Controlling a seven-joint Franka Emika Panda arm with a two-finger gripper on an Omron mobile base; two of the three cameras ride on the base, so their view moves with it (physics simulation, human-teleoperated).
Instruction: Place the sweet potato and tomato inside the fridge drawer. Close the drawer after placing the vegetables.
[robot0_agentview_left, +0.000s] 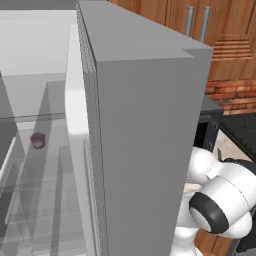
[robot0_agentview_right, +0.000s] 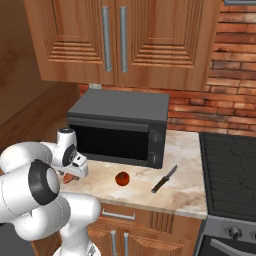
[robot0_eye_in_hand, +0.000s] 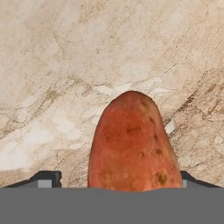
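In the hand view the sweet potato (robot0_eye_in_hand: 132, 142) lies on the marbled worktop (robot0_eye_in_hand: 65, 65), low centre of frame, between the gripper (robot0_eye_in_hand: 118, 178) fingertips (robot0_eye_in_hand: 46, 179), which stand apart at either side of it. In the right base view the tomato (robot0_agentview_right: 122, 178) sits lower centre, beside a knife (robot0_agentview_right: 164, 179), before the microwave (robot0_agentview_right: 120, 127).

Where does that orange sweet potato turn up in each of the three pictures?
Left base view: I cannot find it; the grey fridge wall blocks the counter.
Right base view: just an orange sliver at lower left, under the end effector, left of the tomato.
Hand view: bottom centre, large, the sweet potato lying between the fingertips.
Shared landmark: the marble counter, also under the sweet potato in the hand view.
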